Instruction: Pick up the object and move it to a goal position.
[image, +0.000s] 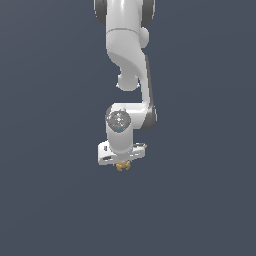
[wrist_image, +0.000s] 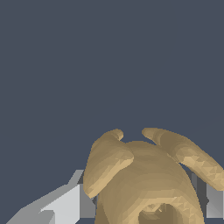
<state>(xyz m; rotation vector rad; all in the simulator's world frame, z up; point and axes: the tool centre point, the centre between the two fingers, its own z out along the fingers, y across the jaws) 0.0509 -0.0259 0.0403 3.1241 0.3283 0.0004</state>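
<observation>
The object (image: 123, 166), a small tan-gold lump with short nubs, sits directly under the end effector (image: 122, 163), at the middle of the exterior view and a little below its centre. In the wrist view the object (wrist_image: 146, 179) fills the space between two grey fingers (wrist_image: 65, 203), one on each side of it, with two rounded nubs pointing away from the camera. The fingers stand close against its sides, so the end effector appears to be pinching the object, though the actual contact faces are hidden behind the lump. Above it, the arm (image: 127, 55) hangs down from the top edge of the exterior view, its white links bending slightly toward the exterior view's right and back again, and the wrist points straight down with the flat hand block level. All around is plain dark blue-grey with no visible edge, seam or horizon, so I cannot tell whether the object rests on a surface or is lifted off it. No other thing shows in either view, and open room lies on every side of the arm.
</observation>
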